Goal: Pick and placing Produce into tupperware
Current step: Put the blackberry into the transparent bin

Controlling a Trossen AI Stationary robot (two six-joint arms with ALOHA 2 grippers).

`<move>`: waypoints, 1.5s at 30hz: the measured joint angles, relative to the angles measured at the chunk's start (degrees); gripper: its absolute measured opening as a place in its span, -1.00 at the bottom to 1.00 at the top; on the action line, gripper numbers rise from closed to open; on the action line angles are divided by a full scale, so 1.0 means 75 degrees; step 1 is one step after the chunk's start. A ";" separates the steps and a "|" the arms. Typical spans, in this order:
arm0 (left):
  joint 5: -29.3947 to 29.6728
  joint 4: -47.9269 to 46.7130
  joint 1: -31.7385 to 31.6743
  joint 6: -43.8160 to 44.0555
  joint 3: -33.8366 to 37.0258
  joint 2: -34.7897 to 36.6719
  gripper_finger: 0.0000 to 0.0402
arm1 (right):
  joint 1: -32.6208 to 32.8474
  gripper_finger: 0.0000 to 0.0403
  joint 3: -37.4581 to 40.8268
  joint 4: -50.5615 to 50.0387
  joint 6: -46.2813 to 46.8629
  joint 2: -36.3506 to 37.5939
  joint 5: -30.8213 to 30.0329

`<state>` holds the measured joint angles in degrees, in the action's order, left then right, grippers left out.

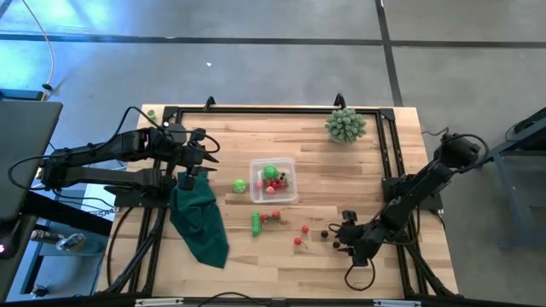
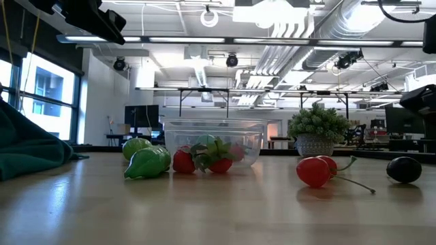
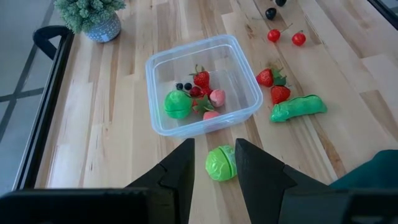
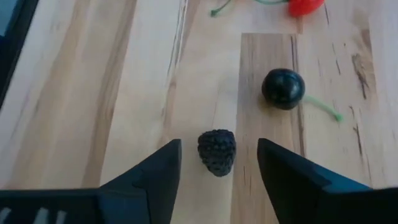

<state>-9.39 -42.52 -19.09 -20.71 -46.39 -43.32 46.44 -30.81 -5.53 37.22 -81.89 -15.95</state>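
The clear tupperware [image 1: 273,181] [image 3: 202,84] sits mid-table and holds a green ball, strawberries, a pink piece and dark berries. My left gripper [image 3: 213,146] [image 1: 205,158] is open and raised above the table; a round green vegetable [image 3: 221,163] [image 1: 240,185] shows between its fingers, lying on the wood below, beside the container. My right gripper [image 4: 219,146] [image 1: 343,239] is open and low, with its fingers standing either side of a dark blackberry [image 4: 217,151] without touching it. A dark cherry [image 4: 283,88] lies just beyond it.
Loose on the wood near the container are a green pod [image 3: 297,108], two strawberries [image 3: 273,86] and red cherries [image 3: 286,36] [image 2: 315,170]. A dark green cloth [image 1: 200,217] lies at the left. A spiky potted plant [image 1: 345,124] stands at the far right corner.
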 joint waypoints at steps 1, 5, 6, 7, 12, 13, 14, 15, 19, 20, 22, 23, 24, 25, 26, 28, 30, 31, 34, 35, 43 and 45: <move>0.0000 0.0000 0.0000 0.0000 -0.0001 -0.0002 -0.47 | 0.0000 0.01 0.0000 0.0045 -0.0009 -0.0068 0.0038; 0.0000 0.0000 0.0000 0.0003 0.0000 -0.0002 -0.47 | 0.0000 0.01 0.0000 0.0167 -0.0018 -0.0369 -0.0011; 0.0000 0.0000 0.0000 0.0000 0.0000 -0.0002 -0.47 | 0.0000 0.01 0.0000 0.0221 -0.0011 -0.0424 -0.0020; 0.0000 0.0000 0.0000 0.0001 -0.0001 0.0000 -0.47 | -0.0003 0.01 0.0000 0.0254 0.0002 -0.0470 -0.0028; 0.0000 0.0000 0.0000 0.0001 -0.0001 0.0000 -0.47 | 0.0000 0.01 0.0000 0.0287 0.0019 -0.0617 -0.0052; 0.0000 0.0000 0.0000 0.0000 0.0000 0.0000 -0.47 | 0.0000 0.01 -0.0004 0.0302 0.0025 -0.0640 -0.0075; 0.0000 0.0000 0.0000 0.0002 0.0000 -0.0001 -0.47 | 0.0000 0.01 -0.0006 0.0313 0.0025 -0.0661 -0.0091; -0.0003 0.0000 0.0000 0.0000 0.0000 0.0001 -0.47 | 0.0003 0.01 -0.0006 0.0319 0.0025 -0.0671 -0.0107; 0.0000 0.0000 0.0000 0.0000 -0.0001 0.0000 -0.47 | -0.0003 -0.05 -0.0006 0.0317 -0.0003 -0.0676 -0.0104; 0.0000 0.0000 0.0000 0.0003 -0.0001 0.0001 -0.47 | -0.0003 -0.08 -0.0006 0.0316 -0.0010 -0.0676 -0.0103; 0.0000 0.0000 0.0000 0.0000 -0.0001 0.0000 -0.47 | -0.0003 -0.14 -0.0006 0.0310 -0.0019 -0.0676 -0.0098; 0.0000 0.0000 0.0000 0.0002 -0.0001 -0.0002 -0.47 | -0.0003 -0.17 -0.0006 0.0307 -0.0021 -0.0676 -0.0098; 0.0000 0.0000 0.0000 0.0000 -0.0003 0.0001 -0.47 | -0.0003 -0.20 -0.0006 0.0307 -0.0021 -0.0677 -0.0098; 0.0000 0.0000 0.0000 0.0003 -0.0003 0.0001 -0.47 | -0.0006 -0.22 -0.0006 0.0305 -0.0021 -0.0679 -0.0101; 0.0000 0.0000 0.0000 0.0000 0.0000 -0.0002 -0.47 | -0.0006 -0.25 -0.0006 0.0305 -0.0021 -0.0679 -0.0101; 0.0000 0.0000 0.0000 0.0000 0.0000 -0.0001 -0.47 | -0.0006 -0.28 -0.0006 0.0305 -0.0021 -0.0682 -0.0101; 0.0000 0.0000 0.0000 0.0001 0.0000 -0.0001 -0.47 | -0.0009 -0.30 -0.0006 0.0305 0.0003 -0.0682 -0.0104; 0.0000 0.0000 0.0000 0.0002 -0.0002 -0.0002 -0.47 | -0.0009 -0.31 -0.0006 0.0307 0.0029 -0.0682 -0.0104; 0.0000 0.0000 0.0000 0.0000 -0.0003 0.0001 -0.47 | -0.0009 -0.34 -0.0003 0.0311 0.0039 -0.0685 -0.0125; 0.0000 0.0000 0.0000 0.0000 -0.0003 -0.0002 -0.47 | -0.0009 -0.35 -0.0003 0.0316 0.0037 -0.0685 -0.0143; 0.0000 0.0000 0.0000 0.0001 -0.0002 -0.0002 -0.47 | -0.0009 -0.45 0.0003 0.0434 0.0038 -0.0700 -0.0270; 0.0000 0.0000 0.0000 0.0003 0.0000 -0.0001 -0.47 | -0.0009 -0.47 0.0003 0.0554 0.0040 -0.0705 -0.0279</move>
<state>-9.39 -42.52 -19.09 -20.69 -46.39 -43.33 46.37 -30.78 -1.38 37.52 -87.18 -18.04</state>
